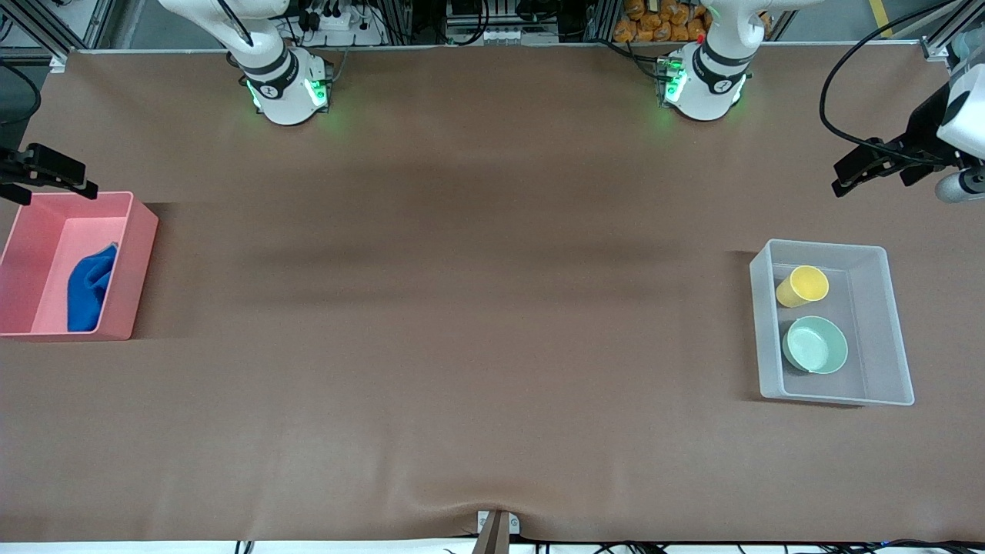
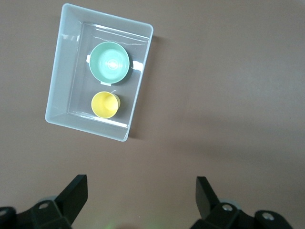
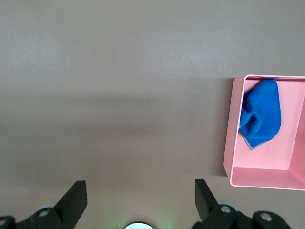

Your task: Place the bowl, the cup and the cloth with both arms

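Note:
The mint-green bowl and the yellow cup sit side by side in a clear plastic bin at the left arm's end of the table. The cup is farther from the front camera than the bowl. The left wrist view shows the bowl, the cup and the bin. The blue cloth lies crumpled in a pink bin at the right arm's end, and the right wrist view shows both the cloth and the bin. My left gripper hangs open and empty over bare table beside the clear bin. My right gripper hangs open and empty over bare table beside the pink bin.
The brown table top spreads wide between the two bins. The arms' white bases stand along the edge farthest from the front camera. A small clamp sits at the nearest edge.

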Available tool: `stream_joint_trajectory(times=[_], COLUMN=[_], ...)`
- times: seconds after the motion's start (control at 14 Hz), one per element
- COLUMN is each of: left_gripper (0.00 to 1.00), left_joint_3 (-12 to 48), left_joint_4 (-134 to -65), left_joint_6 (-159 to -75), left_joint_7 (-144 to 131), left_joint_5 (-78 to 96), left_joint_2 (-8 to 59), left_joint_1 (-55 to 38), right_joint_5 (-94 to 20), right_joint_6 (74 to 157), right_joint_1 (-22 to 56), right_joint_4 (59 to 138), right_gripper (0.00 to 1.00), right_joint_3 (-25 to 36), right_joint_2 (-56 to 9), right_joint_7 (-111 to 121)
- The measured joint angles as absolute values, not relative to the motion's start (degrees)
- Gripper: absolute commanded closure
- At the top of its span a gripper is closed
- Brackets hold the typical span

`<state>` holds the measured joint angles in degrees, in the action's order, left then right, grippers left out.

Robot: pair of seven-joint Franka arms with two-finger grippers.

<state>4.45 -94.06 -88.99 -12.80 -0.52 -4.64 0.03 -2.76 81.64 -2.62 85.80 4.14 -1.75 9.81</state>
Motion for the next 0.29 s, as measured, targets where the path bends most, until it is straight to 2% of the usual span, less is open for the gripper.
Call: stream_joint_trajectory(times=[0.29], left_gripper=[0.0], left_joint_3=[4.62], left_joint_4=[-94.18], left_joint_6=[-88.29], left_joint_7=[-12.7], left_joint_5=[-0.51], left_joint_2=[-4.68], left_joint_1=[-1.12], right_joint_5=[-2.75], right_joint_6=[81.64], right_joint_1=[-2.62], right_joint_4=[85.95], right_gripper=[0.0], right_joint_3=[4.14], right_joint_2=[-1.75], right_joint_7=[9.81])
